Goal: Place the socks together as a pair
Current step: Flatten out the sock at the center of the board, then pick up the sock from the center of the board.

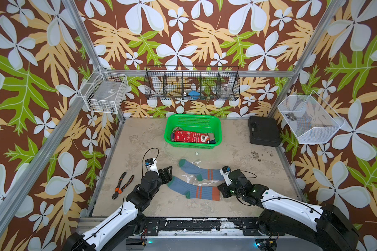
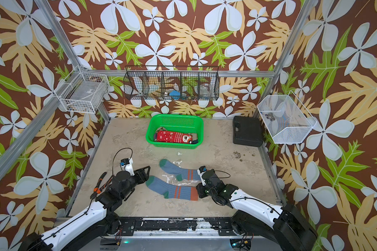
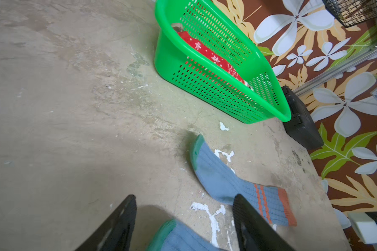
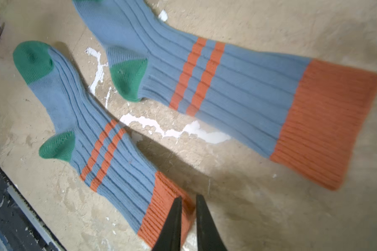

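Both socks (image 1: 194, 191) lay toes left, cuffs right, on the stained tabletop (image 1: 248, 165) within floral walls (image 1: 183, 32); left gripper (image 3: 184, 196) gaped empty, right gripper (image 4: 188, 196) barely parted, gripping nothing.

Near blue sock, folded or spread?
Spread: the near blue sock lies flat at full length on the table, green toe to orange cuff, unfolded.

The left claw (image 1: 167, 173) is low over the worktop (image 1: 139, 139), and the green toe of the nearer blue-grey sock (image 1: 192, 189) is right beside its tips. The right claw (image 1: 220, 188) is down at that same sock's orange cuff. The farther blue-grey sock (image 1: 201, 172) lies just beyond, the 2 nearly parallel. Past both claws, a green basket (image 1: 193, 117) holds a red snowflake sock (image 1: 188, 137), and pliers (image 1: 122, 184) lie outside the left claw.
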{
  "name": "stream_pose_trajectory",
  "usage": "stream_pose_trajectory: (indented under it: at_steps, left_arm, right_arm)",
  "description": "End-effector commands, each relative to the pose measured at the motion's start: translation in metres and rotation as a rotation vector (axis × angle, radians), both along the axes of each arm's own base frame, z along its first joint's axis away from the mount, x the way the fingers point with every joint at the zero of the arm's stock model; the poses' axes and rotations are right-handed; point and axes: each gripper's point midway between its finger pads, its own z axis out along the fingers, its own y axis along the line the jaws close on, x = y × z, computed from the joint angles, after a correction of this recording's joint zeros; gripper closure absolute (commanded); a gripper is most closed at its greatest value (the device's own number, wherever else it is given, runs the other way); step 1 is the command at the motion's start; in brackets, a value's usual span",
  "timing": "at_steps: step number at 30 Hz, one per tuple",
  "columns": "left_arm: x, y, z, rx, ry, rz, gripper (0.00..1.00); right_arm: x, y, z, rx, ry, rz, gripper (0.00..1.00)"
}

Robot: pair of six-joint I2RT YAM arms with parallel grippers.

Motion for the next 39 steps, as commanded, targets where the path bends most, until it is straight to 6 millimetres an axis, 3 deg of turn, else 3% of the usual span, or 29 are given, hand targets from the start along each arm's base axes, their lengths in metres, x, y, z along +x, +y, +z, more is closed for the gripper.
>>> stream_pose_trajectory:
  at_steps: [1,6,9,11,19,21,27,30,35,39]
  left_arm:
    - [0.013,-0.013,0.009,0.024,-0.026,-0.05,0.27]
    - [0.033,-0.03,-0.016,0.094,0.047,-0.097,0.26]
    - [0.041,-0.041,-0.032,0.096,0.098,-0.124,0.24]
    - [0.043,-0.053,-0.035,0.059,0.108,-0.162,0.23]
    - [0.057,-0.067,-0.051,0.115,0.139,-0.19,0.22]
    - [0.059,-0.069,-0.058,0.126,0.158,-0.192,0.26]
    - [0.062,-0.072,-0.074,0.143,0.188,-0.196,0.53]
    - [0.063,-0.075,-0.076,0.138,0.192,-0.206,0.67]
    - [0.063,-0.077,-0.069,0.127,0.176,-0.209,0.88]
    - [0.061,-0.073,-0.047,0.113,0.134,-0.196,1.0]
  right_arm:
    - [0.019,-0.012,0.011,0.011,-0.058,-0.059,0.75]
    - [0.056,-0.043,0.037,0.106,-0.124,-0.177,0.58]
    - [0.071,-0.064,0.036,0.1,-0.13,-0.239,0.43]
    - [0.076,-0.072,0.031,0.09,-0.123,-0.263,0.38]
    - [0.08,-0.061,0.011,0.13,-0.063,-0.234,0.36]
    - [0.082,-0.058,0.006,0.138,-0.045,-0.221,0.37]
    - [0.086,-0.051,-0.012,0.126,0.019,-0.191,0.38]
    - [0.088,-0.046,-0.017,0.137,0.047,-0.173,0.43]
    - [0.088,-0.036,-0.012,0.192,0.059,-0.14,0.82]
    - [0.086,-0.032,0.011,0.223,0.017,-0.119,0.97]
